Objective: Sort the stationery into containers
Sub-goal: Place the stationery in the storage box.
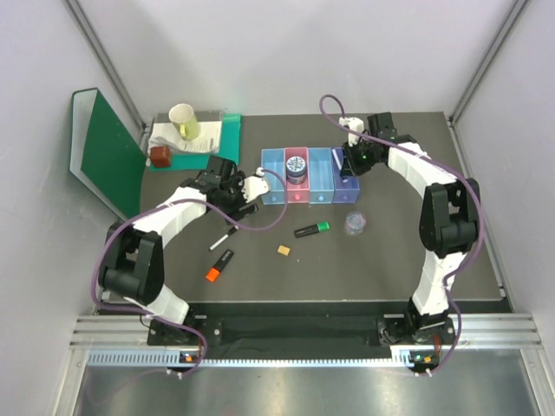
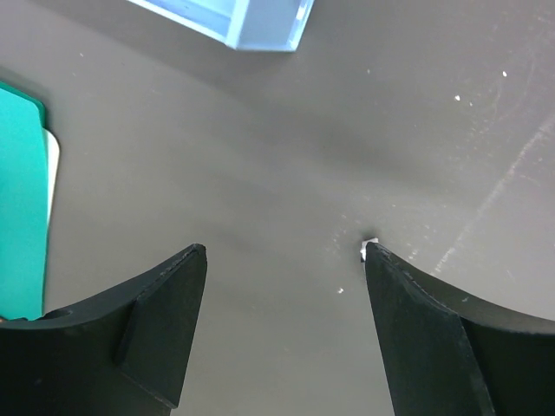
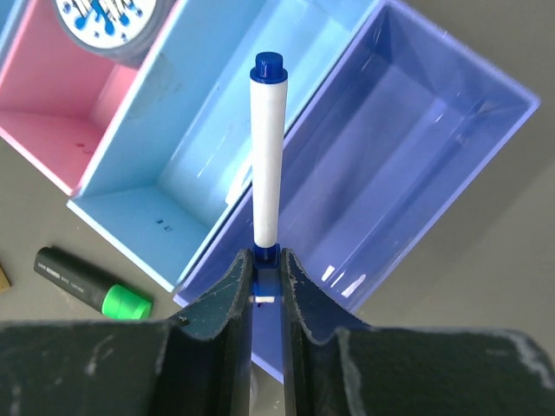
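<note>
Right end effector point(image 3: 267, 260) is clamped on a white pen point(image 3: 266, 156), held over the wall between the blue bin point(image 3: 173, 173) and the purple bin point(image 3: 408, 173). Left end effector point(image 2: 284, 256) is spread wide, holding nothing. Done: the tin point(image 1: 297, 164) sits in the pink bin point(image 1: 297, 194). Outstanding on the tabletop point(image 1: 390, 260) — green highlighter point(image 1: 312, 229), orange highlighter point(image 1: 219, 265), second pen point(image 1: 225, 237), tan block point(image 1: 283, 250), clear tub point(image 1: 355, 223).

Green folder point(image 1: 108, 156) stands at far left; mug on papers point(image 1: 201, 144); reddish-brown block point(image 1: 159, 156) beside them.
</note>
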You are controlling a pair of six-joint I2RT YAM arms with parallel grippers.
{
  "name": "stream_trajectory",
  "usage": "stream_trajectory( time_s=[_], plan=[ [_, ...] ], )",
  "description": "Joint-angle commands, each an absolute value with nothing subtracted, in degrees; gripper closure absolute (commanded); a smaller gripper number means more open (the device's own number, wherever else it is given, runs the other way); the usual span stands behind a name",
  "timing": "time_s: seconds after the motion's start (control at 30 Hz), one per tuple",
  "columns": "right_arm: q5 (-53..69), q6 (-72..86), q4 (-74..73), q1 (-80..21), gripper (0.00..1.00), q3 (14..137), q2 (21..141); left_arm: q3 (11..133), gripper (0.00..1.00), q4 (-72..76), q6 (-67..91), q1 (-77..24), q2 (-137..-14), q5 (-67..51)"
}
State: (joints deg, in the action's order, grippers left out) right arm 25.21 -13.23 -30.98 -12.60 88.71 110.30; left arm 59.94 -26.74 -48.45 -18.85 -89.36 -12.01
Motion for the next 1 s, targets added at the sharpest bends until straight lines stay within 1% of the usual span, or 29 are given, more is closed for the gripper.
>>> stream_trajectory(
  time_s=[0.0, 0.2, 0.27, 0.3, 0.33, 0.4, 0.43, 0.53, 0.57, 0.6, 0.7, 0.83, 0.97],
  plan=[
    [26.0, -12.0, -26.2, -12.8, 1.0, 87.9, 111.6, 62.6, 0.21, -26.5, -50.1, -18.6, -89.9, -14.0],
    [25.2, -12.0, -25.5, -12.7, 1.0, 86.5, 111.9, 62.3, 0.21, -27.6, -51.1, -18.3, -90.9, -15.6],
    [24.9, -12.3, -25.3, -12.7, 0.96, 85.7, 111.5, 62.3, 0.21, -28.4, -51.4, -18.4, -91.1, -15.7],
    [24.9, -12.4, -25.2, -12.7, 0.93, 85.3, 111.4, 62.3, 0.21, -29.7, -51.7, -18.3, -91.2, -15.6],
    [24.8, -12.6, -25.4, -12.7, 0.87, 84.9, 111.4, 62.1, 0.21, -30.1, -52.0, -18.3, -91.3, -15.6],
    [24.6, -12.7, -25.4, -12.7, 0.78, 84.8, 110.9, 61.7, 0.21, -30.3, -52.1, -18.3, -91.4, -14.8],
    [24.7, -12.7, -25.7, -12.7, 0.65, 84.9, 110.8, 61.1, 0.22, -30.3, -52.3, -18.2, -91.6, -14.7],
    [24.8, -13.4, -26.6, -12.7, 0.47, 86.1, 110.0, 60.0, 0.22, -30.1, -52.6, -18.0, -91.7, -14.7],
    [24.8, -14.0, -27.5, -12.7, 0.45, 86.7, 109.4, 59.9, 0.22, -30.0, -52.7, -18.0, -91.8, -14.8],
    [25.1, -14.5, -28.3, -12.7, 0.39, 87.3, 109.0, 59.5, 0.22, -29.8, -52.7, -17.9, -91.8, -14.9],
    [25.0, -17.1, -31.2, -12.9, 0.32, 90.1, 107.4, 59.2, 0.22, -29.1, -52.9, -17.8, -92.2, -15.0],
    [24.3, -19.9, -34.4, -12.9, 0.29, 95.1, 105.0, 58.8, 0.23, -29.4, -53.2, -17.5, -92.5, -15.8],
    [23.9, -21.3, -35.6, -12.8, 0.27, 97.1, 101.9, 57.5, 0.24, -29.8, -53.7, -17.1, -92.7, -15.8]
  ],
)
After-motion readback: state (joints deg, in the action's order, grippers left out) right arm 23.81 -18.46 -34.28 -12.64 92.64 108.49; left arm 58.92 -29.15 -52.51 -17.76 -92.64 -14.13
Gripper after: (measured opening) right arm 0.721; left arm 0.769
